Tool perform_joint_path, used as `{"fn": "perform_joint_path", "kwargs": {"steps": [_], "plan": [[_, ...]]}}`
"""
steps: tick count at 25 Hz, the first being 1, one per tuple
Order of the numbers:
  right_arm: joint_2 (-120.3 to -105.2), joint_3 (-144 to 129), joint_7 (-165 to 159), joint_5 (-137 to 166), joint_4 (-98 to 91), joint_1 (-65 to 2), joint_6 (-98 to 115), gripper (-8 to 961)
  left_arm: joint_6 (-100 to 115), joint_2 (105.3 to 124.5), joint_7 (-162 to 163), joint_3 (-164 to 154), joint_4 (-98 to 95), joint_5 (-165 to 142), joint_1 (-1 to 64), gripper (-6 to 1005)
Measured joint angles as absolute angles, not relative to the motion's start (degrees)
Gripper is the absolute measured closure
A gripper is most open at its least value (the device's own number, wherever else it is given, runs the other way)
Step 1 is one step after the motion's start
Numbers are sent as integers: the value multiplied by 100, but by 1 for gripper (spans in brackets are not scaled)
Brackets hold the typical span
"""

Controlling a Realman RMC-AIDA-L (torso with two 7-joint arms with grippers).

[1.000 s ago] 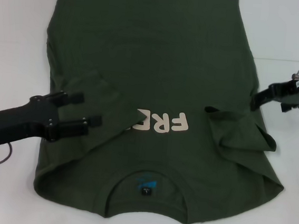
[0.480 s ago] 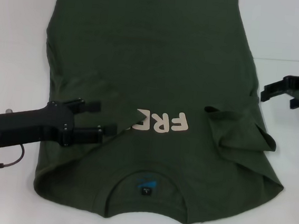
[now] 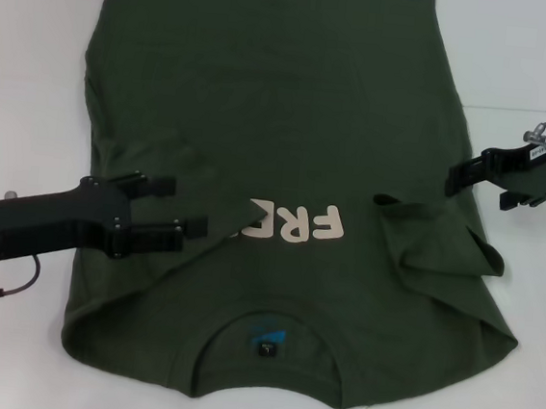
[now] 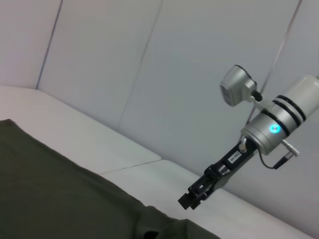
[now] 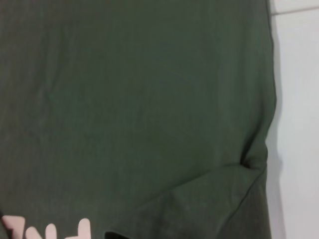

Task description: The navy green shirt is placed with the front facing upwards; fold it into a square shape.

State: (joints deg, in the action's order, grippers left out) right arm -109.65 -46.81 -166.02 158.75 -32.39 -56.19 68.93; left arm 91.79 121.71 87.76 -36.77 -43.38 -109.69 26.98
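The shirt (image 3: 285, 177) lies flat across the middle of the frame on the white desk (image 3: 25, 65), collar at the bottom, both sleeves already folded inward. The left end effector (image 3: 184, 207), fingers spread and empty, hovers at centre left over the folded sleeve beside the print. The right end effector (image 3: 456, 179) sits at the shirt's right edge; it is open and empty. Risk: a low pass could drag either sleeve open, or pinch a single layer and skew the fold.
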Motion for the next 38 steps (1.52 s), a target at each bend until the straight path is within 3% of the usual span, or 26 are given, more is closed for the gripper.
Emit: {"fn": "perform_joint_path", "kwargs": {"steps": [15,30,38], "plan": [[-10982,-4383,-17236,15834,-2620,-5604,6231,81,8948,12159,8757,-3692,-4431,-10969,2782,63],[-11183,-4297,-17243,15819,-2444,-5647,5752,90,8876,12162,8660,-3689,-4483,-10969,2768,63],[-11201,-4464,-17244,15882,-2447,-5680,5801,127,8883,12163,8622,-3677,-4500,-10968,2746,62]]}}
